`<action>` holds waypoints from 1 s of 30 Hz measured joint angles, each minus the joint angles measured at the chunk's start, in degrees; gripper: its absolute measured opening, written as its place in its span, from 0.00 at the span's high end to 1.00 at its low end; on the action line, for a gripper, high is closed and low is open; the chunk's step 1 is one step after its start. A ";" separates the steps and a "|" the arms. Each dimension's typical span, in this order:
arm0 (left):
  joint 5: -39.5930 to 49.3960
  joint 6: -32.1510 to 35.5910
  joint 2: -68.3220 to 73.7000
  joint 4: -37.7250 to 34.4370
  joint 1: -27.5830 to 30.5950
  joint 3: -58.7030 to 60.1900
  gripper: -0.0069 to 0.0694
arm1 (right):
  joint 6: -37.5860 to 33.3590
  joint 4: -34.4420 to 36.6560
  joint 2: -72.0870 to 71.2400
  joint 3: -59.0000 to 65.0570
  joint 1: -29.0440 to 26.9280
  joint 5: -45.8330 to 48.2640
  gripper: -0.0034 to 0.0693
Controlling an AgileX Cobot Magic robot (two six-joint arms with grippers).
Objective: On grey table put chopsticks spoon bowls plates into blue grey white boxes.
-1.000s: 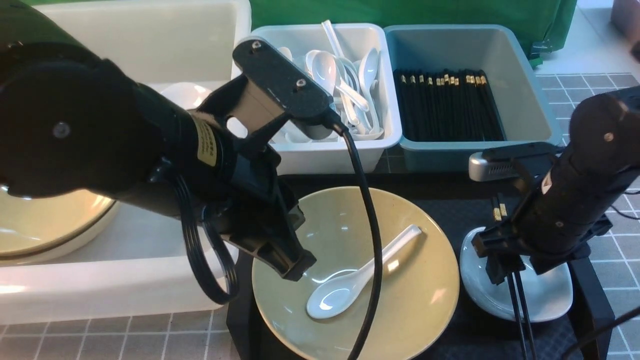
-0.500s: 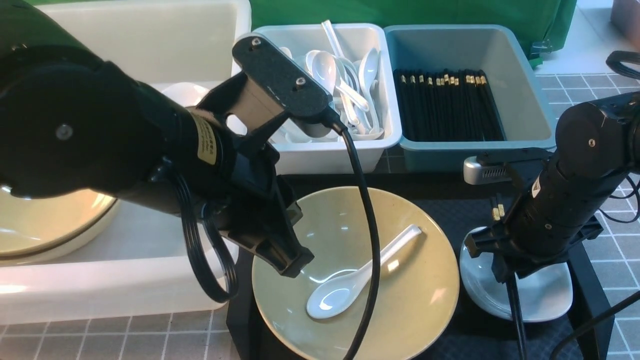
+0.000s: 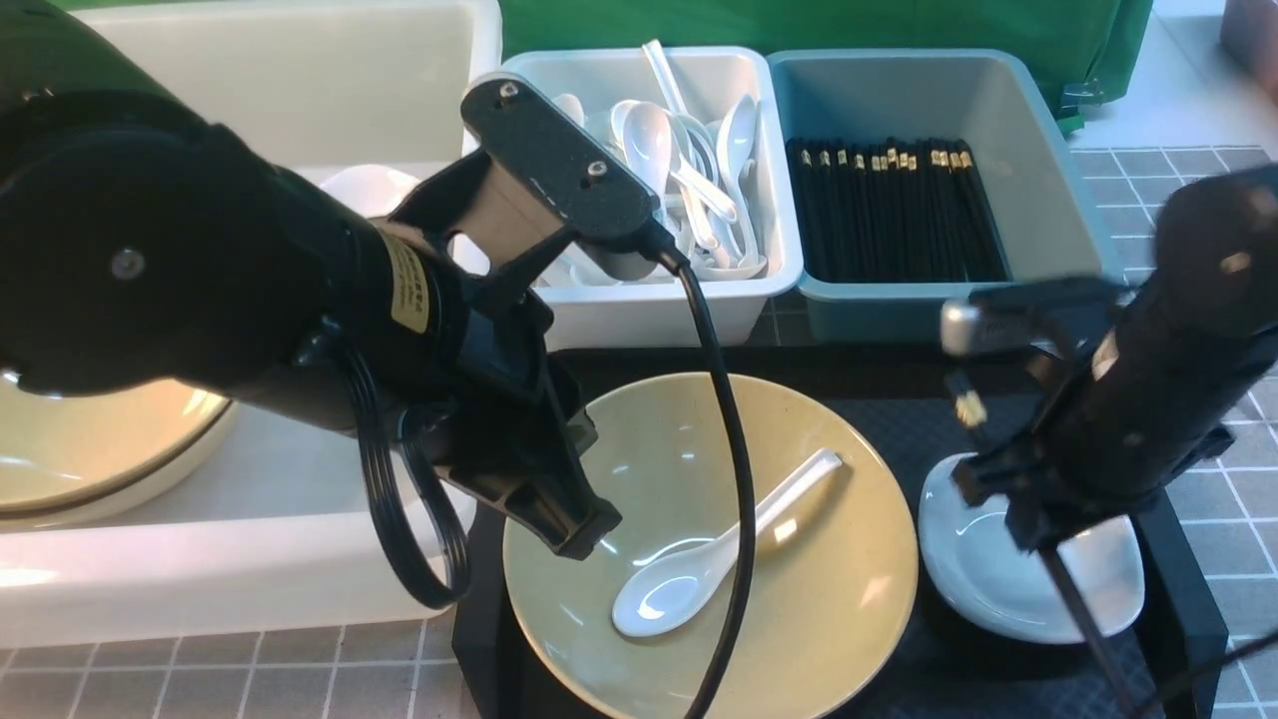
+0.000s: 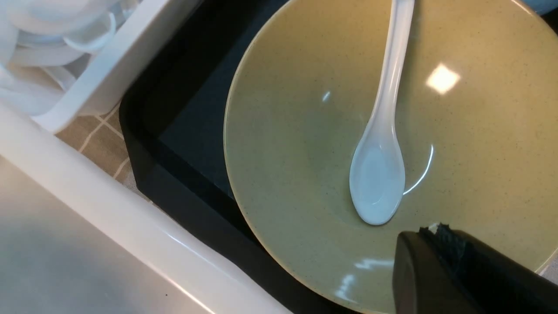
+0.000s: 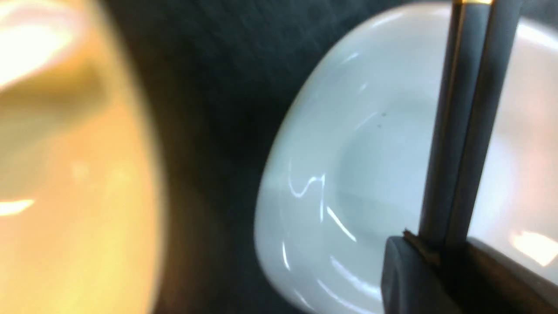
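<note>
Filling the left of the front view, the large white box [image 3: 250,559] holds two stacked green bowls [image 3: 80,449] at lower left and a white bowl [image 3: 369,185] higher up. The black tray [image 3: 477,649] sits at lower centre. It carries a green bowl [image 3: 829,559], with the white spoon [image 3: 699,569] lying in it, and the small white dish [image 3: 983,584] at lower right. The blue-grey box [image 3: 1048,200] at upper right holds the stored chopsticks [image 3: 894,210], and the white spoon box [image 3: 649,310] at upper centre holds the stored spoons [image 3: 689,170]. The left gripper [image 3: 574,524] hangs over the green bowl's left rim, jaws pressed together on nothing. The right gripper [image 3: 1033,524], above the dish, is clamped on the held chopsticks [image 3: 1088,629], which slant toward the lower right corner. The likely trouble is that these two thin, smooth sticks are pinched at one spot, so one may slide out or the pair may swing. Their long lower ends could also catch the dish rim or tray wall on the way to the blue-grey box. The left arm's cable [image 3: 747,519] crosses the green bowl and might drag the spoon. Counted: three boxes, one tray, three green bowls, one white bowl, one dish, one loose spoon and two held chopsticks. The stored pieces are too crowded to count.
</note>
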 joint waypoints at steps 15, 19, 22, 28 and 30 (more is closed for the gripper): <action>-8.49 2.42 15.26 -5.31 8.66 -15.93 0.92 | -5.05 -0.68 5.80 -31.23 -2.95 1.65 0.75; -13.13 4.63 18.20 -6.12 10.42 -21.11 0.92 | -4.29 -0.68 13.59 -41.62 -5.53 0.35 0.75; -16.78 5.25 19.10 -6.36 10.52 -22.15 0.92 | -2.58 -0.62 20.72 -49.97 -7.22 -1.08 0.75; -18.42 6.19 19.23 -6.50 10.52 -22.22 0.92 | 1.95 -0.56 34.28 -63.25 -9.15 -4.50 0.75; -17.69 6.30 19.02 -6.38 10.52 -22.22 0.92 | 3.12 -0.56 38.45 -66.36 -9.68 -5.71 0.75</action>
